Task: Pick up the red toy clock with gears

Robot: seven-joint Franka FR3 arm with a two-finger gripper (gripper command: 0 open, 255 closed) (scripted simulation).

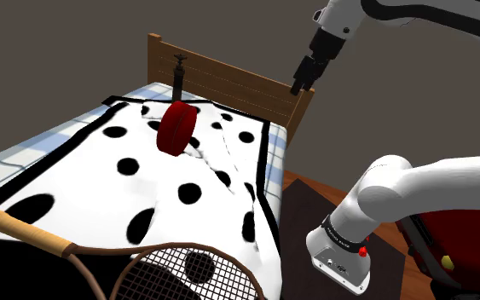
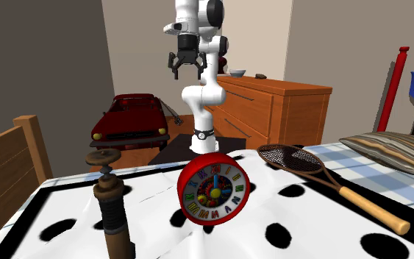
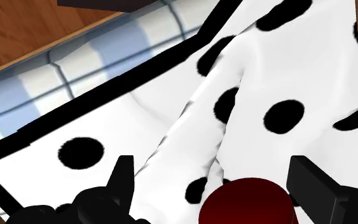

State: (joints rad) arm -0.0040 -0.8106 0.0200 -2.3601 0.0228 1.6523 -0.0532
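The red toy clock [image 1: 178, 128] stands upright on a white blanket with black dots [image 1: 144, 187], near the bed's wooden end board. Its face with coloured numerals and gears [image 2: 214, 189] looks toward the second exterior camera. My black gripper [image 1: 305, 76] hangs open in the air, well above the bed and off to the shoulder view's right of the clock. In the second exterior view the gripper [image 2: 186, 68] is high behind the clock, fingers spread. In the wrist view the clock's red rim [image 3: 250, 202] lies between the open fingers [image 3: 124, 181], far below them.
A dark brown pepper-mill-like post [image 2: 113, 213] stands beside the clock. A tennis racket [image 1: 135, 264] lies on the blanket's near end. The wooden end board [image 1: 229, 85] rises behind the clock. A red toy car [image 2: 131, 118] and a wooden dresser [image 2: 279, 110] stand on the floor.
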